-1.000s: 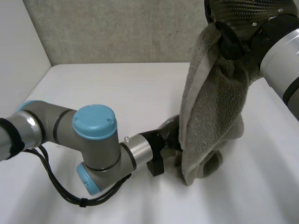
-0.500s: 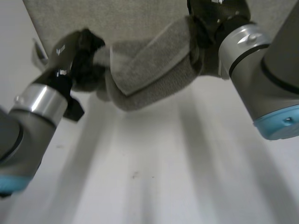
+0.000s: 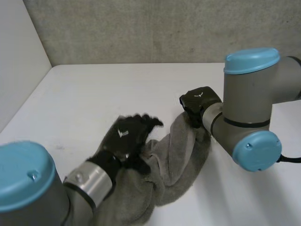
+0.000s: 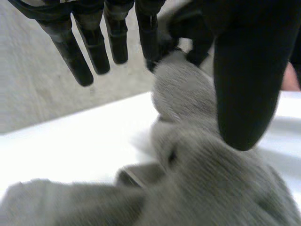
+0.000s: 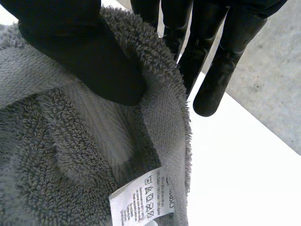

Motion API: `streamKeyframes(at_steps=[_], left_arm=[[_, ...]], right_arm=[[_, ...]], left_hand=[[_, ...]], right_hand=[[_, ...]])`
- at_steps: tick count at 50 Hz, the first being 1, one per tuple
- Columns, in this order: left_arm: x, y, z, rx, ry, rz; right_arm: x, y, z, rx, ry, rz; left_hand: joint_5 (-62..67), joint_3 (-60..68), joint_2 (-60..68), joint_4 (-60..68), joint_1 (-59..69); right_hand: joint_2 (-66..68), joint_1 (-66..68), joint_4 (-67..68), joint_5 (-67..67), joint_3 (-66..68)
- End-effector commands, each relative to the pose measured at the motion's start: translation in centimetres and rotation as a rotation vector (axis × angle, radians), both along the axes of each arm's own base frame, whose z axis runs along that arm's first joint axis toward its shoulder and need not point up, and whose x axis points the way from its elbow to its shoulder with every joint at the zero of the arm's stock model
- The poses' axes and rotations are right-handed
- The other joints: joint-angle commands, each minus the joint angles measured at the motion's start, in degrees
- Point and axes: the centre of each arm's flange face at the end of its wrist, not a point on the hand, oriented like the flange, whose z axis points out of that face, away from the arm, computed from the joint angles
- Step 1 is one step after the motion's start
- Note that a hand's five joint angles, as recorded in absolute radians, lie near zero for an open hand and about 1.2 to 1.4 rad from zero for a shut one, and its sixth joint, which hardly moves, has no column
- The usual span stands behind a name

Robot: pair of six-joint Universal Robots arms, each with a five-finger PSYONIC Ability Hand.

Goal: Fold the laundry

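Underneath it all, a white table [image 3: 94, 89] runs back to a grey wall [image 3: 141, 28]. The left arm [image 3: 28, 188] comes in over the near left corner. The right arm [image 3: 249, 99] bends in from the right edge.

A grey towel [image 3: 181, 155] lies bunched on the table in a thick, rumpled rope. It reaches from about the middle of the table to the near edge, where it spreads into a wider heap by the left arm.

The left hand [image 3: 126, 140] is held sideways just over the towel, about halfway along it. Its wrist view shows the fingers [image 4: 77, 52] straight and spread, clear of the cloth. The thumb [image 4: 242, 80] reaches out over the folds but grips nothing, so the hand is open.

The right hand [image 3: 198, 102] is at the far end of the towel. In its wrist view the thumb [image 5: 80, 52] presses into the pile from one side, with the fingers [image 5: 221, 61] straight behind the raised edge. The hand therefore pinches that edge of the towel.

A white care label [image 5: 141, 200] with printed symbols sticks out of the hem just below the thumb.
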Motion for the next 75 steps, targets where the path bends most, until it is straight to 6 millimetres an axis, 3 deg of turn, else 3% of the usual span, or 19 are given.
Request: streamKeyframes(at_steps=[1, 3, 6, 15, 23, 32, 34, 35, 36, 37, 41, 43, 46, 48, 52, 59, 64, 71, 75], left_arm=[[2.8, -6.5, 2.7, -0.083, 0.048, 0.186], [4.0, -8.8, 2.9, -0.093, 0.057, 0.236], [3.8, -9.6, 2.4, -0.075, 0.057, 0.201], [2.4, -9.9, -1.0, 0.063, 0.028, 0.044], [-0.1, -11.8, -2.3, 0.101, 0.053, -0.106], [-3.1, -9.5, -4.6, 0.333, 0.119, -0.362], [-3.5, -9.0, -4.3, 0.367, 0.132, -0.414], [-3.5, -9.0, -4.3, 0.367, 0.132, -0.414], [-3.5, -9.2, -4.0, 0.357, 0.136, -0.414], [-3.6, -9.8, -3.5, 0.332, 0.139, -0.394], [-3.2, -12.2, -2.0, 0.246, 0.145, -0.266], [-1.2, -15.8, 0.1, 0.130, 0.160, -0.033], [0.4, -17.2, 1.6, 0.074, 0.174, 0.094], [2.7, -18.5, 4.3, -0.028, 0.208, 0.243], [3.7, -18.1, 5.8, -0.084, 0.230, 0.260], [5.1, -13.4, 8.2, -0.198, 0.232, 0.236], [6.1, -10.2, 7.0, -0.243, 0.095, 0.232], [7.1, -5.9, 1.4, -0.218, -0.280, 0.156], [7.0, -5.2, -0.7, -0.169, -0.366, 0.115]], right_arm=[[-1.2, 1.2, 4.5, -0.092, -0.062, 0.055], [-1.7, 1.8, 6.4, -0.128, -0.095, 0.091], [-2.0, 2.2, 7.6, -0.149, -0.115, 0.118], [-2.3, 4.4, 9.9, -0.216, -0.157, 0.206], [-2.5, 8.0, 14.5, -0.360, -0.257, 0.382], [-3.0, 9.3, 17.5, -0.461, -0.299, 0.401], [-3.1, 8.8, 17.7, -0.479, -0.298, 0.380], [-3.1, 8.8, 17.7, -0.479, -0.298, 0.380], [-3.1, 8.6, 17.7, -0.480, -0.298, 0.376], [-3.0, 8.5, 17.6, -0.478, -0.297, 0.376], [-3.0, 8.4, 17.8, -0.488, -0.294, 0.373], [-2.7, 7.7, 17.2, -0.473, -0.286, 0.370], [-2.5, 6.9, 16.6, -0.456, -0.279, 0.357], [-2.7, 4.7, 15.4, -0.415, -0.258, 0.304], [-3.1, 2.9, 13.7, -0.345, -0.225, 0.240], [-3.4, 0.3, 10.2, -0.158, -0.172, 0.036], [-3.3, -0.2, 7.3, -0.047, -0.087, 0.028], [-2.8, 0.7, 2.9, 0.070, 0.110, 0.108], [-2.2, 1.1, 1.7, 0.092, 0.132, 0.132]], left_hand=[[-5.1, -5.3, -5.2, -5.2, -5.3], [-5.0, -5.1, -5.0, -5.0, -5.1], [-4.3, -4.4, -4.4, -4.3, -4.5], [-3.8, -3.9, -3.9, -3.8, -4.0], [-4.3, -4.4, -4.4, -4.3, -4.5], [-2.4, -2.6, -2.5, -2.5, -2.6], [27.5, 27.3, 27.4, 27.4, 27.3], [27.7, 27.5, 27.6, 27.6, 27.5], [50.8, 50.7, 50.7, 50.8, 50.6], [60.5, 60.4, 60.4, 60.5, 60.4], [60.6, 60.5, 60.5, 60.6, 60.4], [60.6, 60.5, 60.5, 60.6, 60.4], [60.6, 60.5, 60.5, 60.6, 60.4], [60.6, 60.5, 60.5, 60.6, 60.4], [60.6, 60.5, 60.5, 60.6, 60.4], [60.6, 60.5, 60.5, 60.6, 60.4], [60.6, 60.5, 60.5, 60.6, 60.4], [60.6, 60.5, 60.5, 60.6, 60.4], [60.6, 60.5, 60.5, 60.6, 60.4]], right_hand=[[13.0, 25.5, 11.6, 13.7, 12.2], [13.0, 25.5, 11.6, 13.7, 12.2], [13.0, 25.5, 11.6, 13.7, 12.2], [13.0, 25.5, 11.6, 13.7, 12.2], [13.0, 25.5, 11.6, 13.7, 12.2], [13.0, 25.5, 11.6, 13.7, 12.2], [13.0, 25.5, 11.6, 13.7, 12.2], [13.0, 25.5, 11.6, 13.7, 12.2], [13.0, 25.5, 11.6, 13.7, 12.2], [13.0, 25.5, 11.6, 13.7, 12.2], [13.0, 25.5, 11.6, 13.7, 12.2], [13.0, 25.5, 11.6, 13.7, 12.2], [13.0, 25.5, 11.6, 13.7, 12.2], [13.0, 25.5, 11.6, 13.7, 12.2], [13.0, 25.5, 11.6, 13.7, 12.2], [13.0, 25.5, 11.6, 13.7, 12.2], [13.0, 25.5, 11.6, 13.7, 12.2], [13.0, 25.5, 11.6, 13.7, 12.2], [13.0, 25.5, 11.6, 13.7, 12.2]])
